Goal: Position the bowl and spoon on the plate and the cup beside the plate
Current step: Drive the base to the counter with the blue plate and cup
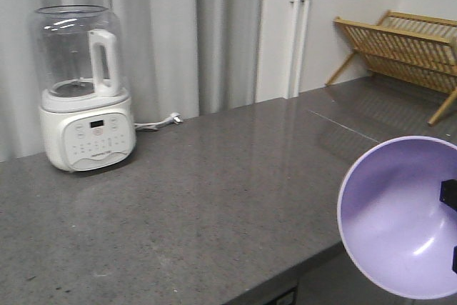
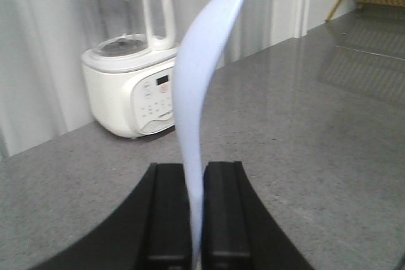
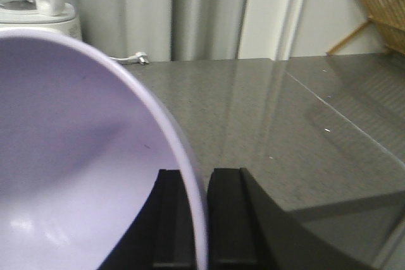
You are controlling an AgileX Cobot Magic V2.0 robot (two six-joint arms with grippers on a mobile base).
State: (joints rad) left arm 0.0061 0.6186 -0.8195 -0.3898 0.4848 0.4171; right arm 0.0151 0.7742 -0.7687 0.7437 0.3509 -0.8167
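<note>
My left gripper (image 2: 197, 169) is shut on the handle of the pale blue-white spoon (image 2: 197, 86), which stands upright above the grey counter (image 2: 304, 124), scoop end up. The right gripper (image 3: 195, 174) is shut on the rim of the lavender bowl (image 3: 76, 156), one finger inside and one outside. In the exterior view the bowl (image 1: 400, 219) hangs tilted at the lower right, past the counter's front edge, its inside facing the camera, with a black finger (image 1: 448, 194) at its right edge. The plate and the cup are out of view.
A white blender with a clear jug (image 1: 84, 91) stands at the back left of the counter (image 1: 214, 191), its cable and plug (image 1: 161, 123) lying beside it. A wooden dish rack (image 1: 407, 48) stands at the back right. The counter's front edge (image 1: 285, 276) runs along the lower right.
</note>
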